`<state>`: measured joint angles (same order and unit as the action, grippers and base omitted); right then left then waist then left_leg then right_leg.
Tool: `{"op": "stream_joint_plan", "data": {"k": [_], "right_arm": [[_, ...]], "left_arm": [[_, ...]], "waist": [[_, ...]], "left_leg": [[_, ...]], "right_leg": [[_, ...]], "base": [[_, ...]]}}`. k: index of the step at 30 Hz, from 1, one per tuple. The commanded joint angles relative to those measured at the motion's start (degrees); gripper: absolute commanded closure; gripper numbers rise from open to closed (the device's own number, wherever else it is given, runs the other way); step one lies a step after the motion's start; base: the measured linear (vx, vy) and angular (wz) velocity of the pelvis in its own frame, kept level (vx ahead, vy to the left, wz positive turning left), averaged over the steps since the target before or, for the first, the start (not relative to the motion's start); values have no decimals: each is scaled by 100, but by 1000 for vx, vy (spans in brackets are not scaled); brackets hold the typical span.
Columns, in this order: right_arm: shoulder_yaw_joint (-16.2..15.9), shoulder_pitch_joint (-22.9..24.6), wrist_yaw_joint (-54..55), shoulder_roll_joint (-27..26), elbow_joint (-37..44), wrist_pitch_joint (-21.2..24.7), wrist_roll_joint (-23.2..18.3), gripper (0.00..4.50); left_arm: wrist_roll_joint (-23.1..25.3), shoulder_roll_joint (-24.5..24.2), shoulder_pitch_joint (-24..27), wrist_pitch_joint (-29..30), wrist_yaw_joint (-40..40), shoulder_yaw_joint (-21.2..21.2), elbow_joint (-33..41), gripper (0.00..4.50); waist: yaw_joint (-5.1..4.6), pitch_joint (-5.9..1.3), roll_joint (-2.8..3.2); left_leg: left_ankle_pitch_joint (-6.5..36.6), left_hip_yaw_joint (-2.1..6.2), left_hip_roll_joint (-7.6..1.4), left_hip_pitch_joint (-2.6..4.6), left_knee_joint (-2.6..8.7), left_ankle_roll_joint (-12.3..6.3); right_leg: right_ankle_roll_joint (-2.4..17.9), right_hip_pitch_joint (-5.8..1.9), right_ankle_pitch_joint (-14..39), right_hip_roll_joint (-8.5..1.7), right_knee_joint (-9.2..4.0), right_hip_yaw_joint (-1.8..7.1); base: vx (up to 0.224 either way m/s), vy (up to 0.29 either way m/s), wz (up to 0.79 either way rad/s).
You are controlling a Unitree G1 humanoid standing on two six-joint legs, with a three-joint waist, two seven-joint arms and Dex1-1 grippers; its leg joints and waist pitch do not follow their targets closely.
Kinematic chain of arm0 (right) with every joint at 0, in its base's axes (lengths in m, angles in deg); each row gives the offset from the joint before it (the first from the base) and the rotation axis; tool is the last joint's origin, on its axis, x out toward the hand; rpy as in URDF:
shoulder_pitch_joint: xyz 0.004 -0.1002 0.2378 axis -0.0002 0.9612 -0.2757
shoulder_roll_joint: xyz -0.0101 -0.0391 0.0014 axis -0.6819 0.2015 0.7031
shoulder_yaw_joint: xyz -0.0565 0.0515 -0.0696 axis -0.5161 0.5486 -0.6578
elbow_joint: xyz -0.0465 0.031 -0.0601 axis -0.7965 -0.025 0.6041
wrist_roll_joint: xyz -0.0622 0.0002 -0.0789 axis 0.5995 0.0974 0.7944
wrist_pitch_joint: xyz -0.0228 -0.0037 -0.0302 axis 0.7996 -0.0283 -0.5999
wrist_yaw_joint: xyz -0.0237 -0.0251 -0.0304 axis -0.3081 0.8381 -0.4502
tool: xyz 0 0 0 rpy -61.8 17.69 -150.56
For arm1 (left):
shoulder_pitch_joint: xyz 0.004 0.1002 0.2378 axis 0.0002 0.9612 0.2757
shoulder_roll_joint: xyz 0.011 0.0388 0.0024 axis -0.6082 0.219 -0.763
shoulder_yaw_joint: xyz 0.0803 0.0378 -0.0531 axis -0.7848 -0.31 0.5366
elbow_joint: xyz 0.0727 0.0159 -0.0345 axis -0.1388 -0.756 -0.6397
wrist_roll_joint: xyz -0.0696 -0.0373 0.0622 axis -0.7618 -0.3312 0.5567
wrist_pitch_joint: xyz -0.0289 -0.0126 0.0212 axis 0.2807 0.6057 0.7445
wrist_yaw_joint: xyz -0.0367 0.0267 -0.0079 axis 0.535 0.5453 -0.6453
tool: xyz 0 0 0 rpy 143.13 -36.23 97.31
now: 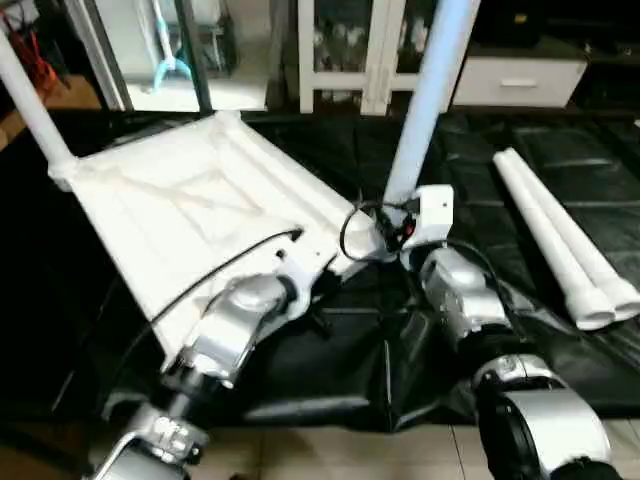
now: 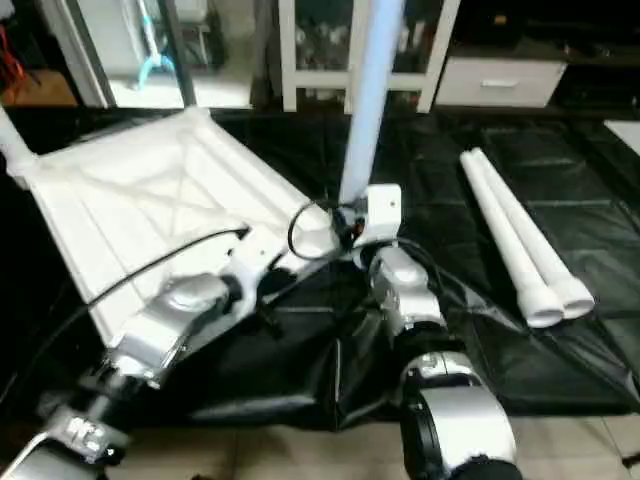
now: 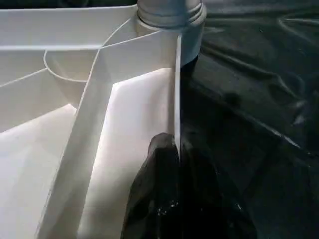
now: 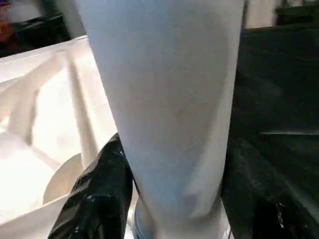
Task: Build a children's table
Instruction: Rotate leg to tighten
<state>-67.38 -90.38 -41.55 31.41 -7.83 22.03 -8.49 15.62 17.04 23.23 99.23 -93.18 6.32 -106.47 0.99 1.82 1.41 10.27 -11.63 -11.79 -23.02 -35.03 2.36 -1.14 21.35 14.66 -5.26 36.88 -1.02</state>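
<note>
material: white plastic tabletop lies underside up on a black sheet, X ribs showing, tilted so its near-right corner sits low by our grippers.
surface: the sheet covers a table; pale tiles show along its near edge.
leg A: a leg stands in the near-right corner socket, leaning a little right, top out of frame.
leg B: a second leg stands in the far-left corner socket, slanting up and left.
spare legs: two legs lie side by side, touching, near the sheet's right edge, well apart from the tabletop.
right gripper: our right gripper is around the base of leg A just above the socket, one black finger on each side. We read the jaws as roughly half spread on the tube; the wrist view shows both fingers against it.
left gripper: our left gripper is pinched on the tabletop's thin edge wall near that same corner, fingers almost together with the wall between them.
arms: both silver forearms reach in from the near edge, left over the tabletop's near edge, right over the sheet.
background: white cabinets and a white drawer unit beyond the sheet's far edge.
</note>
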Motion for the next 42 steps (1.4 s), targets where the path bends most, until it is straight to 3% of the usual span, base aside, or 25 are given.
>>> {"op": "stream_joint_plan", "data": {"k": [1,4,5,8,10,11,12,13,14,16,21,24,25,27,28,33,35,42], "right_arm": [[309,122,-396,-523,-522,329,-512,250],[266,87,-1150,-357,-387,251,-469,250],[-128,180,-1822,-78,-152,-2,-193,194],[-608,360,-2955,410,295,-146,12,172],[-843,698,-4778,1087,1277,582,-536,152],[-858,723,-4889,1140,1352,638,-578,137],[-893,819,-5335,1371,1656,894,-749,134],[-881,852,-5543,1492,1787,1042,-821,125],[-859,883,-5742,1604,1906,1185,-883,125],[-827,920,-6124,1916,2012,1117,-850,125],[-911,964,-6479,2077,2011,1185,-818,125],[-836,952,-6317,1931,2043,1196,-874,141],[-807,922,-6273,1888,2011,1237,-880,141],[-795,893,-6250,1860,1972,1262,-881,154],[-816,853,-6243,1806,1903,1322,-866,154],[-896,835,-6242,1751,1824,1264,-758,213],[-853,785,-6002,1677,1657,1063,-653,219],[-824,786,-5601,1588,1581,999,-522,240]], "left_arm": [[61,117,-113,-260,93,-134,-115,450],[-55,-25,44,-220,-98,-38,63,450],[-132,-274,211,-507,-479,-92,242,450],[-384,-719,542,-835,-1276,-129,662,450],[-809,-1264,942,-975,-2240,-91,1259,450],[-819,-1303,960,-982,-2283,-92,1284,450],[-850,-1463,1019,-985,-2440,-87,1374,450],[-881,-1533,1044,-952,-2512,-67,1416,450],[-917,-1598,1072,-913,-2579,-45,1459,450],[-1053,-1714,1115,-830,-2736,65,1550,450],[-1002,-1825,1137,-955,-2783,91,1475,450],[-999,-1821,1130,-967,-2836,90,1477,450],[-999,-1811,1127,-953,-2835,98,1492,450],[-1002,-1803,1126,-936,-2834,106,1504,450],[-1009,-1801,1129,-912,-2827,112,1524,450],[-1026,-1819,1146,-881,-2799,109,1551,450],[-1021,-1821,1170,-865,-2761,121,1564,450],[-974,-1840,1160,-849,-2724,133,1556,450]], "waist": [[-1,-337,76],[8,-340,67],[12,-351,54],[-5,-354,14],[1,-354,1],[25,-348,27],[60,-345,60],[75,-340,49],[109,-340,61],[157,-340,63],[191,-343,20],[184,-347,22],[179,-344,-2],[191,-347,19],[193,-348,-5],[205,-348,-1],[193,-339,-1],[157,-328,2]], "left_leg": [[991,86,-104,202,410,-82],[1074,102,-119,195,424,-38],[1007,106,-112,190,414,-58],[806,103,-96,127,374,-347],[726,109,-101,130,365,-527],[638,109,-120,134,358,-622],[607,90,-145,169,358,-630],[589,84,-149,180,364,-624],[589,63,-158,195,364,-605],[613,57,-161,216,363,-558],[522,50,-127,175,348,-499],[458,49,-125,170,341,-525],[468,46,-128,173,345,-528],[466,48,-134,186,347,-518],[434,46,-134,181,345,-517],[388,42,-129,178,337,-530],[432,42,-128,169,346,-512],[580,49,-129,178,365,-430]], "right_leg": [[1483,-145,-719,-162,-419,64],[1460,-155,-725,-163,-412,58],[1474,-168,-839,-158,-404,52],[1512,-213,-1269,-165,-373,49],[1544,-248,-1272,-157,-379,52],[1554,-232,-1334,-149,-367,52],[1601,-188,-1304,-127,-358,37],[1618,-188,-1278,-112,-363,33],[1674,-140,-1189,-127,-348,39],[1708,-128,-1078,-132,-354,40],[1680,-148,-1037,-155,-350,64],[1675,-132,-1076,-152,-340,69],[1681,-127,-1050,-147,-343,70],[1687,-118,-1009,-149,-342,70],[1686,-123,-1032,-143,-338,69],[1671,-120,-1050,-150,-330,72],[1669,-116,-962,-160,-339,73],[1632,-118,-723,-156,-356,77]], "base": [[0,0,0],[0,0,0],[0,0,0],[0,0,0],[0,0,0],[0,0,0],[0,0,0],[0,0,0],[0,0,0],[0,0,0],[0,0,0],[0,0,0],[0,0,0],[0,0,0],[0,0,0],[0,0,0],[0,0,0],[0,0,0]]}}
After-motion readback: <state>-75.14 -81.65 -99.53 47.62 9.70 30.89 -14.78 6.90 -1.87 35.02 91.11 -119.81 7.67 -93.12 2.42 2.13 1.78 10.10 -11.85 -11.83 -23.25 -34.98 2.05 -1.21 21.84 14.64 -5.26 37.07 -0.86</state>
